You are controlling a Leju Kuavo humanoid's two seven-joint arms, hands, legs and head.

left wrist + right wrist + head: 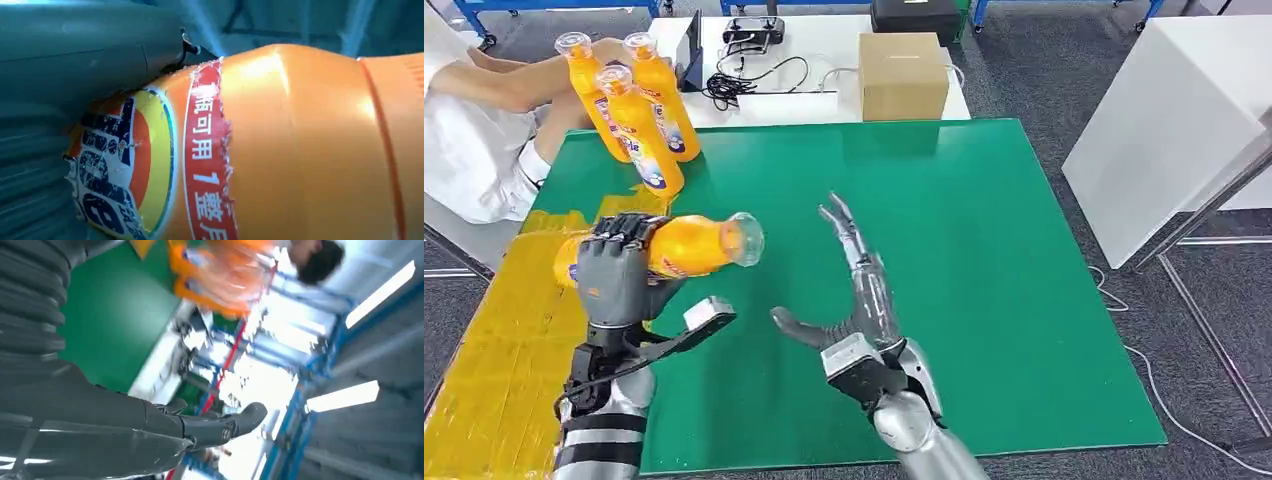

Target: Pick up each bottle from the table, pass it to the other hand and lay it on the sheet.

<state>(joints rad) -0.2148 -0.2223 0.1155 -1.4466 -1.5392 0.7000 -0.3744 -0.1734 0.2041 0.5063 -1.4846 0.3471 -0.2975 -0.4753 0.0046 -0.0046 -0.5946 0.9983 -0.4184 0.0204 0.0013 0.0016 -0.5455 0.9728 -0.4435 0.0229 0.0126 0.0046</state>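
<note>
Nearest to my camera, both silver arms rise from the bottom edge of the head view. My right hand [856, 300] sits over the green mat [984, 300], palm turned toward the left hand, fingers [849, 235] stretched long and slightly apart, thumb stuck out to the side toward the bottle, holding nothing. In the right wrist view the thumb [235, 422] reaches out into open air.

My left hand [614, 275] is raised above the border between the green mat and the yellow sheet [494, 360], its fingers wrapped around the orange bottle [689, 245]. That bottle lies sideways in the grip, its clear cap end pointing toward the right hand, well apart from it. From the left wrist view I see the bottle's label [150, 170] close up, torn along its red band, pressed against the grey palm cover.

Beyond, three more orange bottles [639, 125] stand upright together at the far left corner of the mat, beside a seated person [484, 120]. A cardboard box [902, 75] and a tangle of black cables [744, 80] rest on the white table [824, 45] behind the mat.
</note>
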